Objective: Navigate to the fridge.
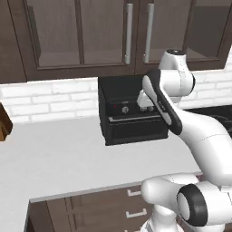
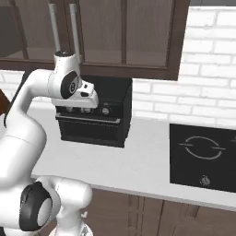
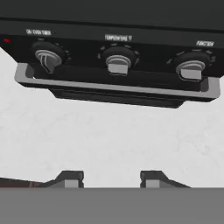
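The fridge is out of view. My gripper hangs open above the white counter, its two dark fingertips apart with nothing between them. It points at the front of a small black countertop oven with three silver knobs. In the left base view the hand sits just before the oven's knob panel; in the right base view the hand is at the same spot.
Dark brown wall cabinets with vertical silver handles hang over the white counter. A black cooktop is set into the counter to the right. A brown wooden object sits at the far left. Brown drawers run below.
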{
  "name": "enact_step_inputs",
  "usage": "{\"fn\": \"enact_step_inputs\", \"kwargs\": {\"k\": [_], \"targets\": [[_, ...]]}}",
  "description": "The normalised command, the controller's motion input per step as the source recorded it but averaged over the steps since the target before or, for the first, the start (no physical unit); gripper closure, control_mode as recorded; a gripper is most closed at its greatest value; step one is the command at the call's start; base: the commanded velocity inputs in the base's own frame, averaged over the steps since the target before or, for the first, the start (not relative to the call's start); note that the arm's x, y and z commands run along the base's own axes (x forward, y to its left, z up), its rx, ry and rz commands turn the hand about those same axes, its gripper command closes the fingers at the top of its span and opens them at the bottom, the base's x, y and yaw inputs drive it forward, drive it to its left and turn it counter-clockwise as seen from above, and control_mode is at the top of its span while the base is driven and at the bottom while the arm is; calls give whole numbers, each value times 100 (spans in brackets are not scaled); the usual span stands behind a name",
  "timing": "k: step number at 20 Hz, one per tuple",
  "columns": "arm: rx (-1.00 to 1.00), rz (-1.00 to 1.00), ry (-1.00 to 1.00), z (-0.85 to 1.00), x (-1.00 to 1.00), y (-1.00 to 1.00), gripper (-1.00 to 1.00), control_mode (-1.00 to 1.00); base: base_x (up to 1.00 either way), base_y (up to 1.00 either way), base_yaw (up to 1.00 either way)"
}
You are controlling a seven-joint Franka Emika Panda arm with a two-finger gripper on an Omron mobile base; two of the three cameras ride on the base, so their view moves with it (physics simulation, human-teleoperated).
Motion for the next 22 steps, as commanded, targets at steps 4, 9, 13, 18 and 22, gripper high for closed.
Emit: {"fn": "enact_step_inputs", "kwargs": {"k": [4,9,13,18,22], "targets": [[0,0,1,-4,-36,-1,-100,-100,0,0,0],[0,-1,0,-6,-34,-5,-100,100,-51,-23,-24],[0,0,0,0,0,0,-100,100,-23,-22,-80],[0,0,0,0,0,0,-100,100,0,-2,-96],[0,0,0,0,0,0,-100,100,0,0,-100]]}}
